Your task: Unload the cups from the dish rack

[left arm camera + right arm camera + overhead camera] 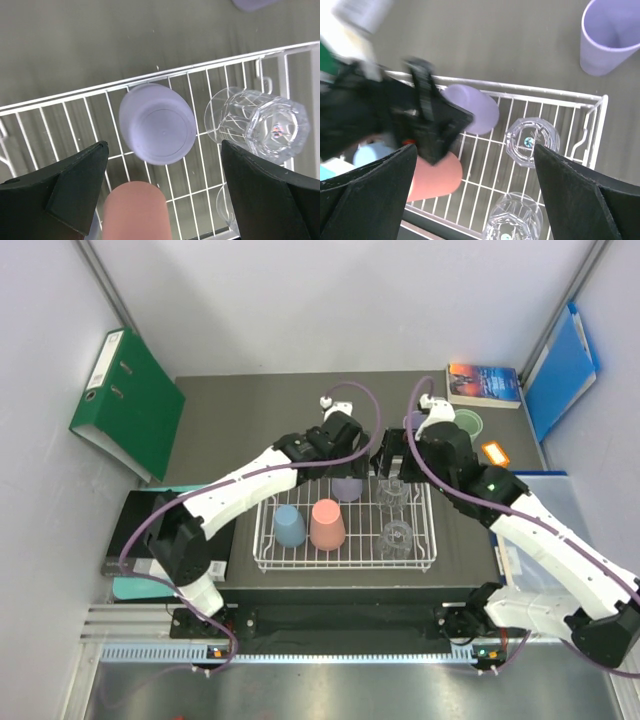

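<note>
The white wire dish rack [345, 566] holds upturned cups: blue [289, 526], salmon pink [327, 524], lilac [347, 490] and two clear faceted glasses [393, 492] [397, 537]. My left gripper [345, 466] is open and empty just above the lilac cup [157, 125], with the salmon cup [134, 210] below it and a clear glass [270, 125] to the right. My right gripper [390, 462] is open and empty over the rack's far right, above the clear glasses [532, 141] [515, 220]. A second lilac cup [612, 35] and a green cup [468, 423] stand upright on the table beyond the rack.
A green binder [130, 405] leans at the far left. A book [483, 383] and a blue folder [560, 370] lie at the far right, with an orange item [493, 452] nearby. Dark flat items [150, 530] lie left of the rack.
</note>
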`<state>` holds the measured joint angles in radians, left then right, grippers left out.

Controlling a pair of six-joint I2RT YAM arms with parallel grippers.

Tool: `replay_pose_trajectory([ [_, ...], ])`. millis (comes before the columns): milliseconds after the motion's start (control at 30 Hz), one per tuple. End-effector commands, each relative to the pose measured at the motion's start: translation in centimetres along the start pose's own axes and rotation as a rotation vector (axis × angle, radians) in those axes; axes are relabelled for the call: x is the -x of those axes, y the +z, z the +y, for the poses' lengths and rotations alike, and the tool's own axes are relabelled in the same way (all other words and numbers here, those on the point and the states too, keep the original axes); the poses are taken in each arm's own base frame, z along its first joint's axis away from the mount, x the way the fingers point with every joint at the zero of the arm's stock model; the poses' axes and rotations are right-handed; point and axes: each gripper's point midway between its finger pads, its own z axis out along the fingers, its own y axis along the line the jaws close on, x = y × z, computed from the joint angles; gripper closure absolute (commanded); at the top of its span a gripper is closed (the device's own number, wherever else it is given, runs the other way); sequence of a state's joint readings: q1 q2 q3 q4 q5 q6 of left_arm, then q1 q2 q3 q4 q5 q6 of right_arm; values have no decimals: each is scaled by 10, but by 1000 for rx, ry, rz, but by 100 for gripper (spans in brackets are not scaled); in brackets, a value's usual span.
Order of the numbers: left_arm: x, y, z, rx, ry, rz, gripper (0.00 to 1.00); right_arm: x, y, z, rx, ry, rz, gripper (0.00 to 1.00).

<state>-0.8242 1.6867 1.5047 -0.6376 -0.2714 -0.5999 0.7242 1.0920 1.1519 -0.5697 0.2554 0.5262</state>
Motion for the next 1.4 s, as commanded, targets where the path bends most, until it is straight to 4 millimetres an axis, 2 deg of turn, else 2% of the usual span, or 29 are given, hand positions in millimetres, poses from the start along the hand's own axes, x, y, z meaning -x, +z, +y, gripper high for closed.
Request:
replay_pose_trajectory([
  [0,14,4,-12,-16,-13,-36,1,29,-25,12,54,40,-118,0],
  [167,1,20,-8,14,-2,1,1,42,-42,13,72,53,-160,0],
  [267,-4,27,-5,37,1,12,7,45,-48,12,79,56,-176,0],
  [300,-4,28,-4,39,2,12,16,44,-48,11,75,55,-175,0],
  [367,-4,30,-4,45,11,13,28,41,-47,9,71,48,-170,0],
  [400,-4,32,-3,50,13,14,41,41,-47,10,74,48,-169,0],
  [500,-1,30,-3,51,26,8,57,38,-47,8,72,40,-163,0],
  [667,12,16,-3,58,36,-11,94,40,-50,8,81,25,-177,0],
  [700,24,8,-7,51,32,-32,100,42,-51,7,72,24,-183,0],
  [867,82,-52,-17,-2,1,-187,100,44,-47,-2,19,50,-206,1],
  [900,90,-62,-18,-18,-4,-214,100,43,-45,-5,7,60,-211,0],
  [933,101,-81,-19,-50,-24,-261,100,42,-44,-5,12,69,-221,1],
  [1000,111,-95,-27,-129,-62,-299,100,47,-47,-2,52,118,-275,0],
  [1033,121,-112,-24,-178,-102,-334,100,48,-49,1,78,130,-288,0],
  [1067,118,-112,-37,-297,-151,-320,100,51,-54,6,113,135,-309,0],
  [1100,125,-134,-38,-382,-195,-350,100,53,-56,9,137,131,-314,0],
  [1133,112,-114,-20,-390,-251,-313,100,55,-61,12,161,129,-326,0],
  [1167,104,-128,-38,-576,-333,-246,100,53,-63,19,206,121,-318,0],
  [1200,130,-160,-44,-734,-379,-360,100,59,-67,26,246,130,-345,0],
  [1233,117,-143,-27,-776,-445,-333,100,61,-71,30,276,124,-355,0],
  [1267,112,-156,-34,-901,-529,-269,100,60,-73,38,320,117,-350,0],
  [1300,127,-177,-34,-1009,-528,-349,100,64,-77,43,351,121,-364,0],
  [1333,116,-169,-32,-1027,-555,-314,100,64,-76,46,367,119,-361,0],
  [1367,113,-173,-35,-1066,-573,-285,100,64,-78,51,390,119,-359,0],
])
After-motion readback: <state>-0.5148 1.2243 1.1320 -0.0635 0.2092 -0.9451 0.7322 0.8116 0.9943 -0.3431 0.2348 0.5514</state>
